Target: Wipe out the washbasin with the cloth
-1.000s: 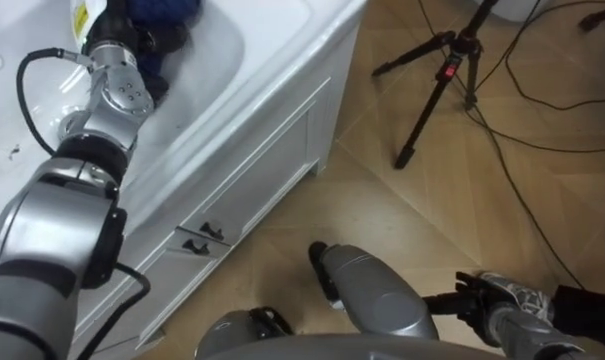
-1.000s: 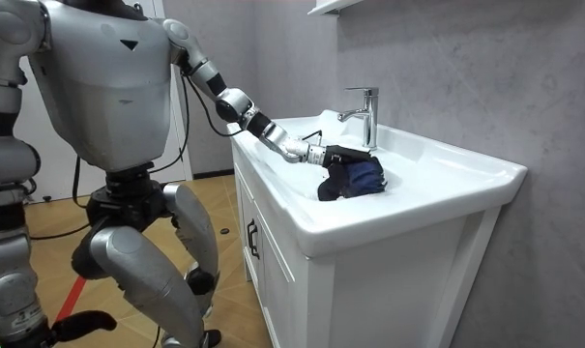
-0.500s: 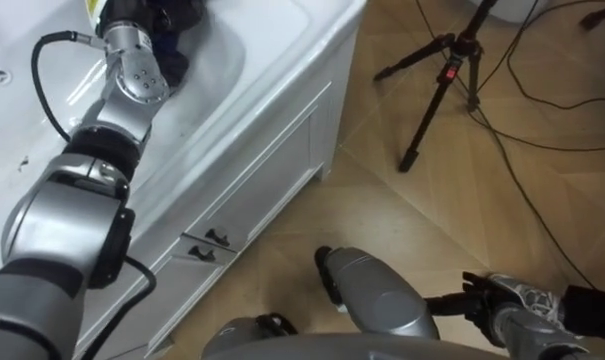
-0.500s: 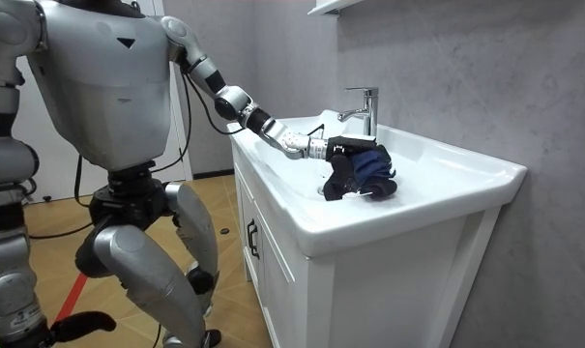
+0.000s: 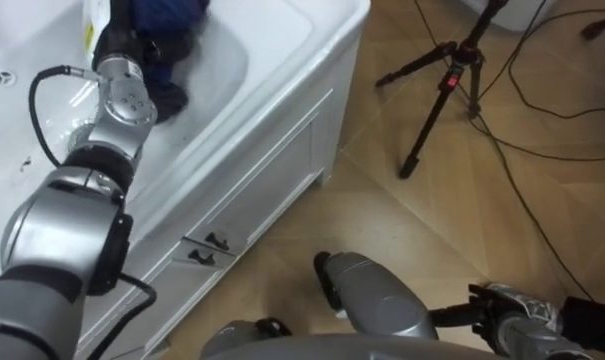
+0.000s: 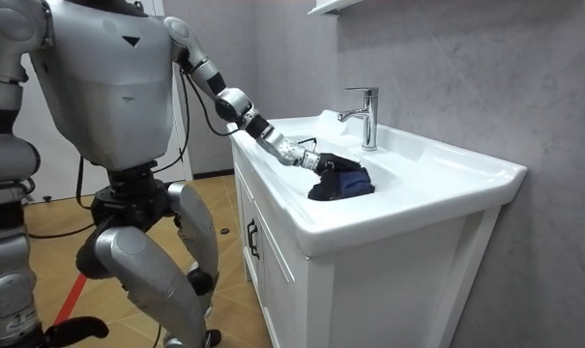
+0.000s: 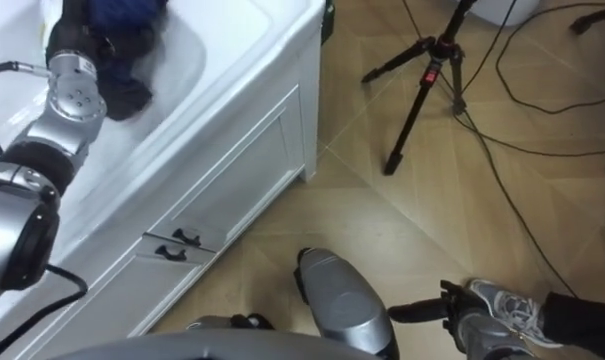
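A grey plastered wall backed a white vanity cabinet, and its top held a white basin with a chrome faucet standing upright at the rear rim. The robot stood on the wooden floor at the cabinet's front, close beside it, with its left arm stretched out over the rim and down into the bowl. The left hand was clenched on a dark blue cloth, its dark fingers curled into the bunched fabric. The cloth lay crumpled on the basin's inner surface (in front of the faucet and apart from it), nearer the front edge than the wall. The right hand hung low at the robot's side above the floor, its fingers loose and holding nothing. Two small dark pull handles sat on the cabinet front below the basin. A black tripod stood on the floor well apart from the cabinet, with thin cables trailing near it.
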